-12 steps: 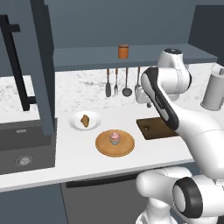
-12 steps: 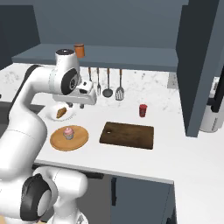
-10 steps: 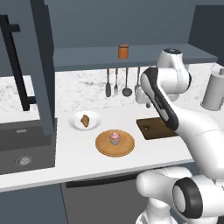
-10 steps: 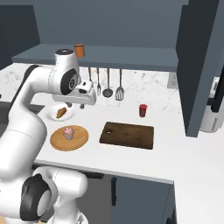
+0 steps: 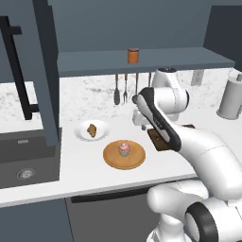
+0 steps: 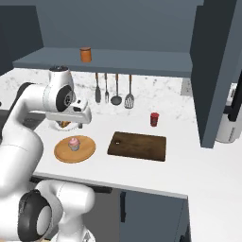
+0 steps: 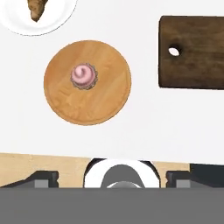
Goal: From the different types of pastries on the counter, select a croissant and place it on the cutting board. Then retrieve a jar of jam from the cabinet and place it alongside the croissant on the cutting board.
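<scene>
I take the cutting board [image 6: 138, 146] as my landmark on the table [image 6: 189, 165]. The first step is in hand: nothing lies on the cutting board yet, and the croissant [image 5: 92, 130] sits on its white plate [image 5: 101, 126], untouched. Up on the cabinet [image 5: 142, 61] shelf, above and behind the cutting board, stands the jar of jam [image 6: 85, 54], waiting for the later step.

My end effector [image 6: 71, 118] hangs above the table, off the cutting board's handle-hole end. Its jaws stand wide and hold nothing, though the fingertips are poorly seen in the base views. The hand view looks straight down on the round board [image 7: 87, 82] with the cupcake [image 7: 84, 75]; the croissant lies beyond that round board, further from the cutting board, near the corner of that view.

Next, I judge, I must carry the end effector past the cupcake, centre it over the croissant, then descend to grip it.
</scene>
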Available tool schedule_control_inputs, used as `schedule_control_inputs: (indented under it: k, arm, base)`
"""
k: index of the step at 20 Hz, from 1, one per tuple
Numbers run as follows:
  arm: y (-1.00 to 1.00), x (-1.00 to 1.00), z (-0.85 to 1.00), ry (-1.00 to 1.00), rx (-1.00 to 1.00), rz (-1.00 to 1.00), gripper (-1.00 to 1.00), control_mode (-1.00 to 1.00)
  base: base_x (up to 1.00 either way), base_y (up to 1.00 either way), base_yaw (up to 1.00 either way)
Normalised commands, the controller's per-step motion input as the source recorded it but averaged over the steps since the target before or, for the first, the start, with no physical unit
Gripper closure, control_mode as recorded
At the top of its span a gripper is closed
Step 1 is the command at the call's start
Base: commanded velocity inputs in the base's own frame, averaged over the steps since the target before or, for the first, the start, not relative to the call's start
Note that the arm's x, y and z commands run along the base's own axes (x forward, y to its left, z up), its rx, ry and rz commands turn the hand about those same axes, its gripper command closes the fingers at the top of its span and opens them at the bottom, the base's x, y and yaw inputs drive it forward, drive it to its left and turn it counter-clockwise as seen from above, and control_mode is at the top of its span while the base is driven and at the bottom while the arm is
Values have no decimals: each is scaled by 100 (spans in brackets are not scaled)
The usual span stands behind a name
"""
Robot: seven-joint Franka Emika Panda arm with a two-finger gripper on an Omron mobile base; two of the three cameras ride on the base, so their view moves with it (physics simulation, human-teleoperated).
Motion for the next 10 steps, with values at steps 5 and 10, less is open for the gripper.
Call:
schedule_control_inputs:
  k: [5, 10]
  arm:
    - [75, 40, -72, 19, 4, -3, -100, -100]
    - [73, 68, -17, 19, 1, -5, -100, -100]
  base:
    - [0, 0, 0]
    - [0, 0, 0]
